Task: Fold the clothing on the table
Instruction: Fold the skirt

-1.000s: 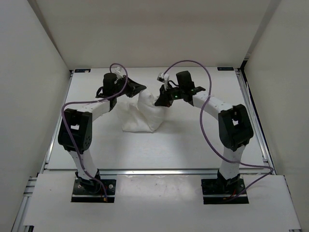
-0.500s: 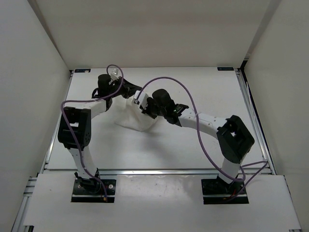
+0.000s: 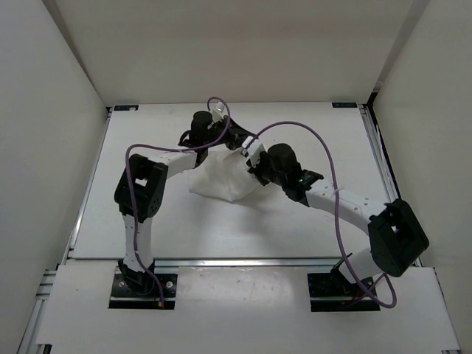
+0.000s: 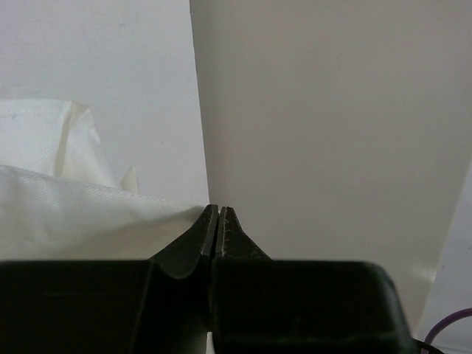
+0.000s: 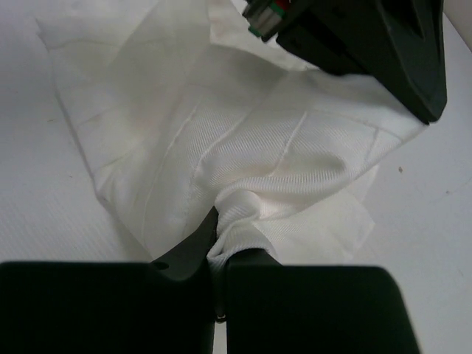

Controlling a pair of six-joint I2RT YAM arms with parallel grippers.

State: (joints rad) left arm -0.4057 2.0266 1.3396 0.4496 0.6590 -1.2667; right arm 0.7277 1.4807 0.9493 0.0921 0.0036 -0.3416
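Note:
The clothing is a white, creased cloth held up by both grippers over the middle of the table. My left gripper reaches over its far edge. In the left wrist view its jaws are pressed shut, and a taut edge of the clothing runs right up to their tip. My right gripper meets it from the right. In the right wrist view this gripper is shut on a bunched fold of the clothing, and the left gripper's black body hangs just beyond.
White walls enclose the table on three sides; the back wall fills the left wrist view. A silver rail runs along the right edge. Purple cables arc over both arms, which cross close together above the cloth.
Both grippers have carried the cloth rightward: the left arm now reaches further right, and the right arm's elbow has swung out to the lower right. The cloth still hangs at about the same height.

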